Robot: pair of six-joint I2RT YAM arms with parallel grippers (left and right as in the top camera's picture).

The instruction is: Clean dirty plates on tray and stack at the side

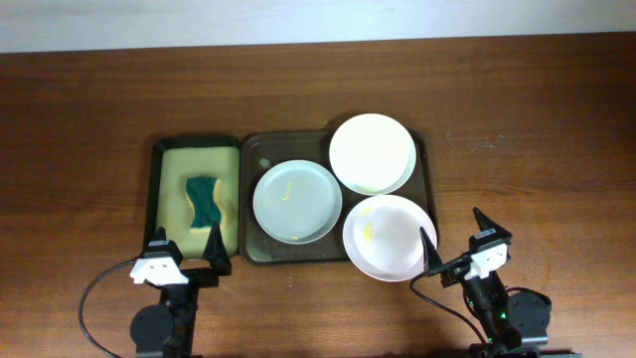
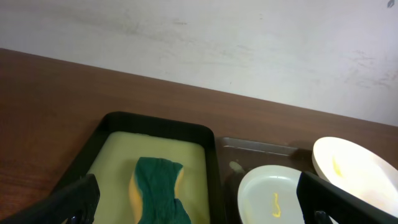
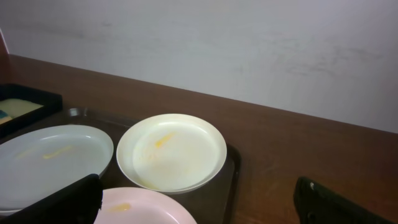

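Nearest, both hands hung spread wide and empty: the left hand [image 1: 188, 235] over the near end of the sponge tray [image 1: 159, 189], the right hand [image 1: 449, 223] just right of the near white plate [image 1: 390, 237]. That plate overhung the near right corner of the tray [image 1: 288, 136], so a clumsy nudge could tip it onto the counter [image 1: 99, 99]. Farther in lay the sponge [image 1: 204, 199], untouched. The grey-blue plate [image 1: 296, 202] and far white plate [image 1: 373, 152] crowded rim to rim; lifting one looked likely to drag its neighbour.
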